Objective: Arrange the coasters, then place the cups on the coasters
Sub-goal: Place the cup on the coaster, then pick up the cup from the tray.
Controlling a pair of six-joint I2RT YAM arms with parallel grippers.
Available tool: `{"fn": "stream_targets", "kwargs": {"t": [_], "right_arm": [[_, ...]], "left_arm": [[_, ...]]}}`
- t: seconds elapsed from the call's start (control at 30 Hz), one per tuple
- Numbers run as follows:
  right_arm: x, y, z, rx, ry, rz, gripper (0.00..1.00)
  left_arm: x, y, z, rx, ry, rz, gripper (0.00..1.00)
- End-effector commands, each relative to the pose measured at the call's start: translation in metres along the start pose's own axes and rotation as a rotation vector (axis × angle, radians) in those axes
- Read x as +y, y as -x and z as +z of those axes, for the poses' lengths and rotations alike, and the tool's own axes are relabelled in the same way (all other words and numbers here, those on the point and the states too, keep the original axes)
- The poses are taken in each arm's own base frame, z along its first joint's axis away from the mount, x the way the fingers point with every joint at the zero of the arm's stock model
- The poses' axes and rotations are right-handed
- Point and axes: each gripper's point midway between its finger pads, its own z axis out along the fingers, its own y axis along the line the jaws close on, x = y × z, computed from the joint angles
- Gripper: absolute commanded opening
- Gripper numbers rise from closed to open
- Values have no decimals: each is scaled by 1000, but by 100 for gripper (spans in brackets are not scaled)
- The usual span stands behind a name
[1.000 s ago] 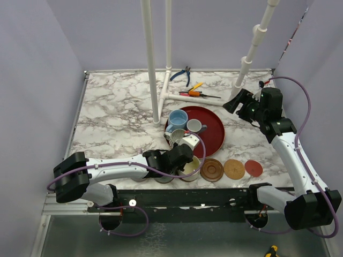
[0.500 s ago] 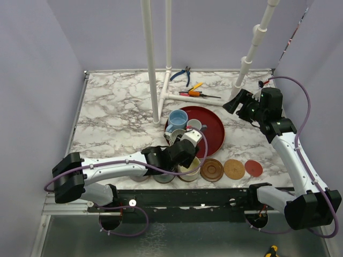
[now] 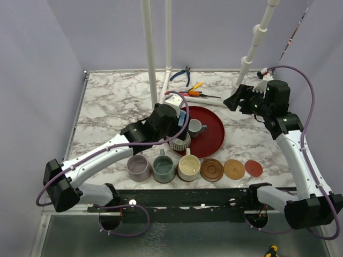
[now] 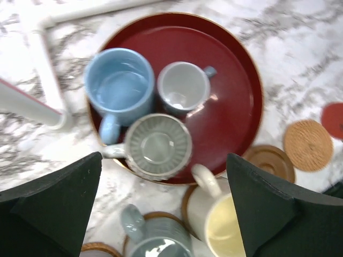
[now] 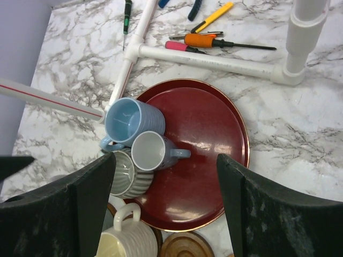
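While both arms hang above the marble table (image 3: 107,112), three cups stand on coasters in a row at its near edge: the lavender cup (image 3: 139,167), the grey-green cup (image 3: 163,167) and the cream-yellow cup (image 3: 188,167). At 3 o'clock of the cream-yellow cup the row goes on with three bare discs: the grooved brown coaster (image 3: 212,169), the tan coaster (image 3: 233,169) and the small reddish coaster (image 3: 253,168). The red tray (image 3: 213,134) lies at 12 o'clock of that row and carries the other cups. Taking its centre as the dial, the light blue cup (image 4: 119,85) sits at 10 o'clock. The small pale grey cup (image 4: 183,87) is just beside it toward the centre, handle to 3 o'clock. The ribbed dark cup (image 4: 158,147) is at 7 o'clock by the rim, handle to 9 o'clock. The left gripper (image 4: 163,158) hovers over the tray's left side, jaws spread wide, gripping nothing. The right gripper (image 5: 166,158) is high at 2 o'clock of the tray, jaws likewise apart and empty. White pipes (image 3: 151,59) and hand tools (image 3: 195,92) occupy the table at 12 o'clock
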Motion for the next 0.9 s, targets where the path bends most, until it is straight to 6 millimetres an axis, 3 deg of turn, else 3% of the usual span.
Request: {"fn": "stream_targets", "kwargs": {"t": [0.0,0.1,0.27,0.5,0.67,0.87], "right_arm": [[15,-8,3,72,77,-111,80],[23,-19,22,126,61,-182,80],[32,-43,63,230,19,-355,79],[52,-61,119,312,96,-589,80],[70,-76,153,346,190,-645,80],[87,-96,189,400,251,-725,78]], "left_arm": [[45,6,1,42,27,-33,99],[88,6,6,50,88,-108,99],[149,2,-4,11,203,-170,99],[226,-29,-16,8,364,-240,99],[264,-32,-35,-66,552,-223,99],[276,-42,-50,-79,651,-232,99]]}}
